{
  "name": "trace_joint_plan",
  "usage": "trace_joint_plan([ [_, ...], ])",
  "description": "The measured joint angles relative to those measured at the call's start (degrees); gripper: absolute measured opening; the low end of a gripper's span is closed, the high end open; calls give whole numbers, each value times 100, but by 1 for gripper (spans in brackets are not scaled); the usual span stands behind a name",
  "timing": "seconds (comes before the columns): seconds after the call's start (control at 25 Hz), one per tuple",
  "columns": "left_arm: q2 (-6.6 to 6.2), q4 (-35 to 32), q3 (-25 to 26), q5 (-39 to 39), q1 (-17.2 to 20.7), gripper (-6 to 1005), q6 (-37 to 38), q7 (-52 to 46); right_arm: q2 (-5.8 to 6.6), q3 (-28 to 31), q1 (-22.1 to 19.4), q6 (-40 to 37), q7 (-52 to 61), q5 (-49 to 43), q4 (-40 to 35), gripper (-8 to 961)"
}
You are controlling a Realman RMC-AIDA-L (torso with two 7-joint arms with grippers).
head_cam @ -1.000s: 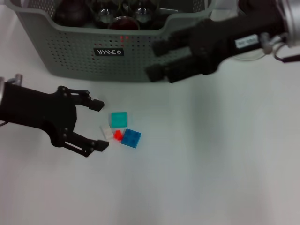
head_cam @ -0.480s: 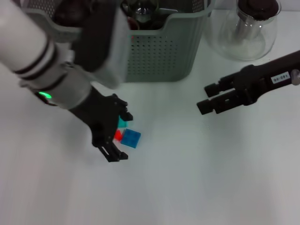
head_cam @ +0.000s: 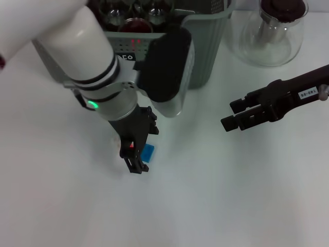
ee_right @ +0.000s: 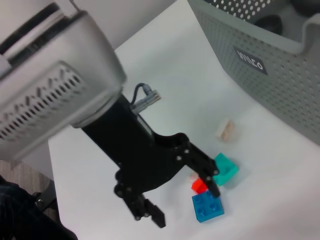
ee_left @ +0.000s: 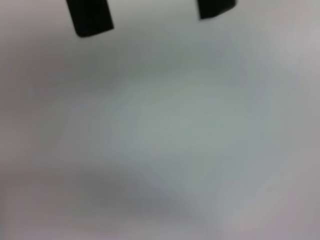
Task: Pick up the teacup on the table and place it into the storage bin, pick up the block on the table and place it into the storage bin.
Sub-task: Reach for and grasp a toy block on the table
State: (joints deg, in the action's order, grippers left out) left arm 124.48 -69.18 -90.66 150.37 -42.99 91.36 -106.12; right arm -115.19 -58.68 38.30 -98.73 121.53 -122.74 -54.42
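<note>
Storage bin (head_cam: 203, 46): grey-green perforated plastic basket, upright at far side of desk, black label with white lettering on front wall, dark glassware inside. Blocks on desk in front of bin, in loose cluster: blue studded block (ee_right: 208, 206), small red block (ee_right: 199, 185) touching it, teal block (ee_right: 226, 169) just beside, cream block (ee_right: 226, 129) apart, nearer bin.

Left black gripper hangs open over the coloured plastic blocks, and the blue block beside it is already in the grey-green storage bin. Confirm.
Not quite. The left black gripper is open over the blocks, but the right wrist view shows the blue block on the white table, outside the grey-green perforated storage bin.
</note>
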Motion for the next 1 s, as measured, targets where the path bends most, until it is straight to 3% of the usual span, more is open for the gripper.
trace_joint_plan([
  [0.36,-3,862,-285,103,-478,890,-539,-66,-54,0,7,175,-40,-136,78,778],
  [0.84,-4,1168,-337,186,-510,891,-783,-141,-125,-53,39,291,-214,-145,116,777],
  [1.0,4,1226,-344,223,-514,754,-786,-160,-127,-68,94,325,-275,-176,229,777],
])
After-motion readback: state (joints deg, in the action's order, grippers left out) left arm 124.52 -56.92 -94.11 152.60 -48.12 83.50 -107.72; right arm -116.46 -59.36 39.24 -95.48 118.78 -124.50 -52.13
